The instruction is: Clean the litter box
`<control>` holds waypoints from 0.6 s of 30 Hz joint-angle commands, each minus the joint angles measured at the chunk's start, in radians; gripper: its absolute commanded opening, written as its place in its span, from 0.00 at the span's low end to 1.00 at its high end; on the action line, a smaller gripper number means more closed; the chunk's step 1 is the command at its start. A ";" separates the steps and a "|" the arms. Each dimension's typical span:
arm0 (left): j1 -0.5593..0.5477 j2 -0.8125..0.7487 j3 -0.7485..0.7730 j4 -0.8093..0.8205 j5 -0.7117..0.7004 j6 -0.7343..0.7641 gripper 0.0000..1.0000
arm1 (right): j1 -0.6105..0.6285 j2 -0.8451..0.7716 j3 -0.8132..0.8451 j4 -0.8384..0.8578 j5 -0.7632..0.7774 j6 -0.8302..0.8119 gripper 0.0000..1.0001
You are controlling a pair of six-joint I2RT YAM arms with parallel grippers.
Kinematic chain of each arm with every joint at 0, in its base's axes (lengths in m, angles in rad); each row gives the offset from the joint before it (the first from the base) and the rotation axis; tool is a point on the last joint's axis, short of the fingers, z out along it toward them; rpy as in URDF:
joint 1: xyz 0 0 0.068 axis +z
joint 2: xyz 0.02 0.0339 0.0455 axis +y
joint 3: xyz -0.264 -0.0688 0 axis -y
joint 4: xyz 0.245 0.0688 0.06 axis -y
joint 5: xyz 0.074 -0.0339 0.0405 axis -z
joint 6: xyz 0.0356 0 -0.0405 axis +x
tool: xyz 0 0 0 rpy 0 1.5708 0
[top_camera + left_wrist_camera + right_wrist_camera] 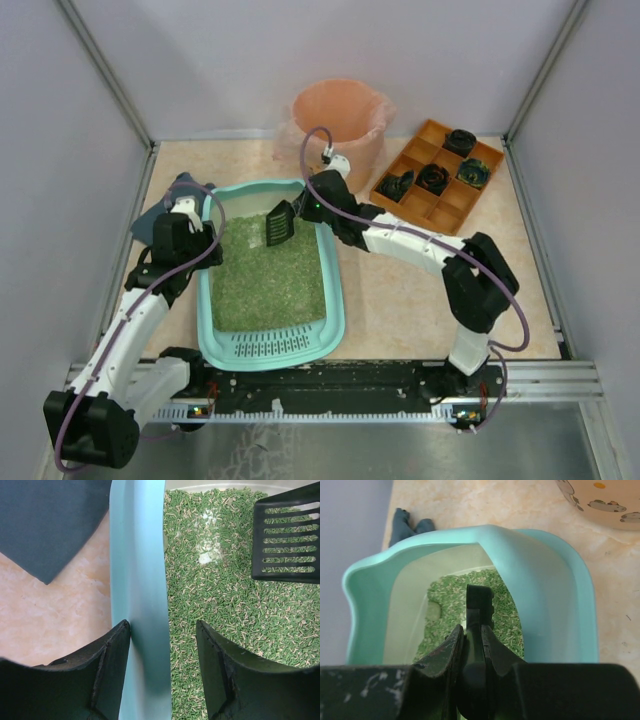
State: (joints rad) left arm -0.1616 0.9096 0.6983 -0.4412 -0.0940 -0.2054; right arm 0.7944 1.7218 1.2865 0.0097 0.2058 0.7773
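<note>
The teal litter box [335, 300] lies left of centre, filled with green litter [268, 275], its slotted ledge [270, 345] at the near end. My right gripper [298, 212] is shut on the handle of a black slotted scoop [278, 222] and holds it over the litter at the far end. In the right wrist view the gripper [472, 627] clamps the scoop [480, 602] edge-on. My left gripper [205, 237] is open astride the box's left rim [140, 555]. Its outer finger [117, 650] touches the rim and its inner finger [215, 655] is over the litter. A pale clump [205, 557] lies near the scoop [285, 540].
A peach-lined round bin [340, 120] stands behind the box. An orange compartmented tray [425, 205] with several dark items sits at the back right. A dark cloth [160, 210] lies left of the box. Grey walls close in on both sides.
</note>
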 commanded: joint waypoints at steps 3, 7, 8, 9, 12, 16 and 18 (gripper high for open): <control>-0.004 0.003 0.003 0.019 0.031 0.001 0.61 | 0.029 0.111 0.159 -0.041 0.118 -0.032 0.00; -0.004 0.010 0.004 0.019 0.035 0.001 0.60 | 0.031 0.181 0.226 -0.095 0.115 -0.024 0.00; -0.004 0.011 0.004 0.020 0.036 0.001 0.60 | 0.033 0.200 0.239 -0.104 0.104 -0.022 0.00; -0.004 0.010 0.004 0.019 0.035 0.001 0.60 | 0.035 0.216 0.251 -0.110 0.090 -0.018 0.00; -0.004 0.008 0.004 0.019 0.035 0.000 0.60 | 0.045 0.260 0.282 -0.111 0.039 -0.011 0.00; -0.004 0.003 0.003 0.019 0.034 -0.002 0.60 | 0.059 0.321 0.316 -0.079 -0.059 0.007 0.00; -0.005 0.003 0.002 0.018 0.036 -0.002 0.60 | 0.069 0.352 0.340 -0.084 -0.082 0.014 0.00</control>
State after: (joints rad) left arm -0.1612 0.9154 0.6983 -0.4408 -0.0940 -0.2047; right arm 0.8242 2.0083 1.5623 -0.0891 0.2138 0.7704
